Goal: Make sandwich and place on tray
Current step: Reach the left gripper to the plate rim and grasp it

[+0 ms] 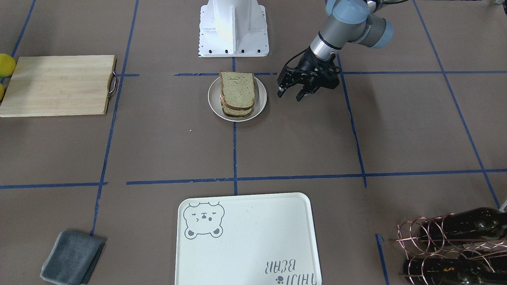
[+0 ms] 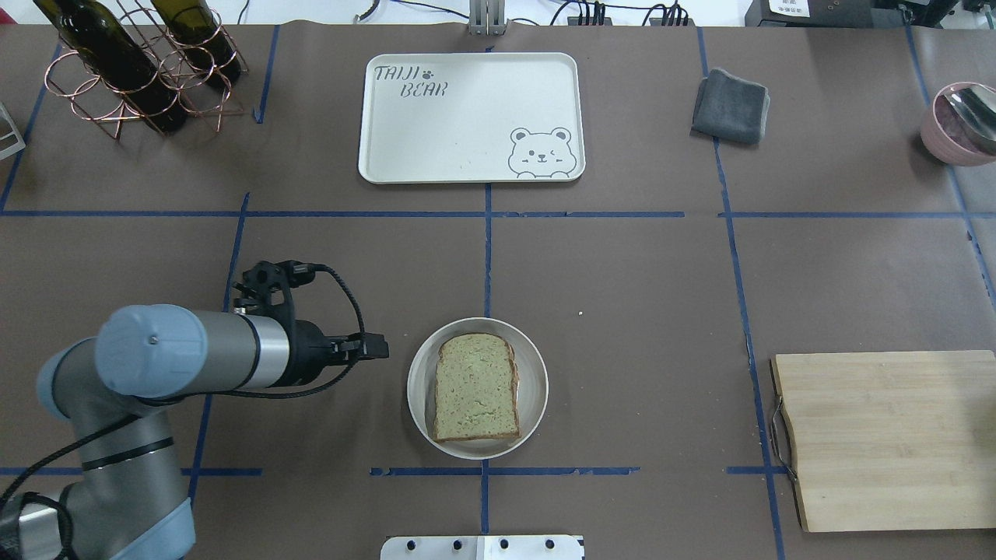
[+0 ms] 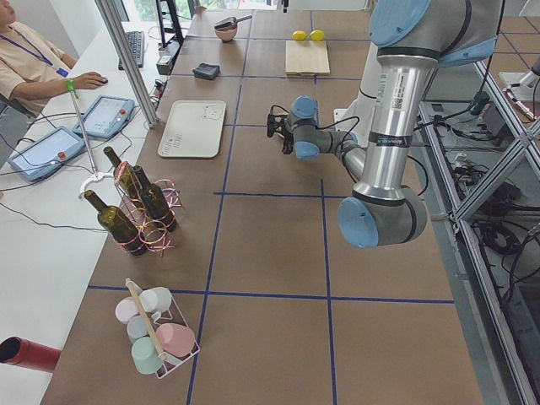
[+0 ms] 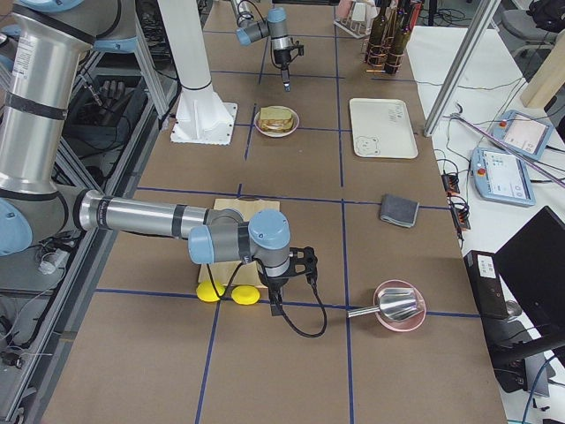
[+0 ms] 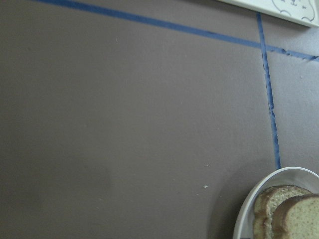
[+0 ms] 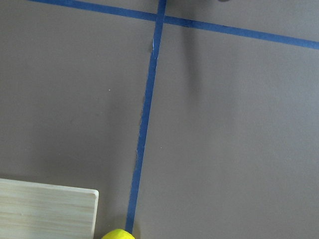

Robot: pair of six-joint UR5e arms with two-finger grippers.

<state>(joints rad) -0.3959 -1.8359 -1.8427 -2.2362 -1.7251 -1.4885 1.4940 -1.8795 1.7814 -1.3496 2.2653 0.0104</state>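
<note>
The sandwich point(image 1: 237, 90) is a stack of tan bread slices with dark crust on a small round white plate point(image 1: 211, 101), near the robot base; it also shows in the overhead view point(image 2: 475, 386). No egg shows. The cream tray point(image 1: 253, 237) with the bear drawing lies empty at the far side of the table point(image 2: 467, 124). My left gripper point(image 1: 290, 95) hangs open and empty just beside the plate, on the robot's left of it. My right gripper point(image 4: 284, 281) shows in the exterior right view and at the top edge of the left view, beside the cutting board; I cannot tell its state.
A wooden cutting board point(image 2: 887, 439) lies at the robot's right with two lemons point(image 4: 225, 293) by it. A grey cloth point(image 2: 731, 105), a pink bowl with a spoon point(image 2: 961, 124) and a copper rack of wine bottles point(image 2: 132, 70) stand along the far side.
</note>
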